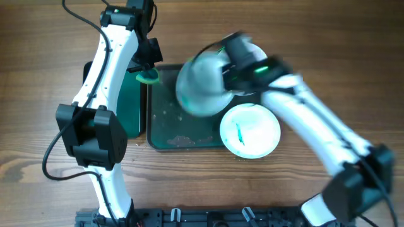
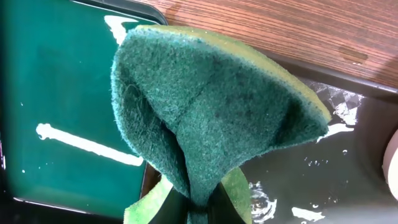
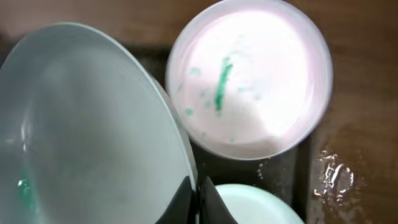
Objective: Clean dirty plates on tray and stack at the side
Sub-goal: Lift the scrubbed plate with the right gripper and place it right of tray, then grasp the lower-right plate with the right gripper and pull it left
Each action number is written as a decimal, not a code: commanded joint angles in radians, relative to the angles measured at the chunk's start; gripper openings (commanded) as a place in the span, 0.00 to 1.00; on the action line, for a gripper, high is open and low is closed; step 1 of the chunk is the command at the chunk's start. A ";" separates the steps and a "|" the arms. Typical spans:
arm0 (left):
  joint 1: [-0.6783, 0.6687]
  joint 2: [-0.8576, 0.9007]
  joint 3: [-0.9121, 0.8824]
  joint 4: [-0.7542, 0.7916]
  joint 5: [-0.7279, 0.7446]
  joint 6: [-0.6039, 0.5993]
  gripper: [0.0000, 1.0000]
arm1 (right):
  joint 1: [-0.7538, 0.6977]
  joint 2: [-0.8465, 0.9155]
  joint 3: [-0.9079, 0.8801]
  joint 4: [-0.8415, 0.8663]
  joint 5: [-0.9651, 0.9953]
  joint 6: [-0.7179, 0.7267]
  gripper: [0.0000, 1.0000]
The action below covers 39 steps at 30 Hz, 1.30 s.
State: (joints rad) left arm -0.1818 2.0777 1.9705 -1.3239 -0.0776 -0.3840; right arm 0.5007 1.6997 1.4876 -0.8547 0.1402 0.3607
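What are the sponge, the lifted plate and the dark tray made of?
The sponge: fuzzy matte green scouring fibre, folding softly. The plate: smooth white, slight sheen; ceramic or melamine, unclear. The tray: glossy dark surface, probably plastic.

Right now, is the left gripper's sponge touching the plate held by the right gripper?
No: overhead, bare tray shows between the sponge and the plate.
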 commanded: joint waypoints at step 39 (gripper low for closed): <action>0.003 -0.013 0.019 0.007 -0.002 -0.014 0.04 | -0.942 -0.066 -0.412 -0.001 -0.526 -0.155 0.39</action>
State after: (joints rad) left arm -0.1818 2.0777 1.9705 -1.3209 -0.0776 -0.3840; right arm -0.4698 1.6287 1.0042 -0.7956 -0.2859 0.3115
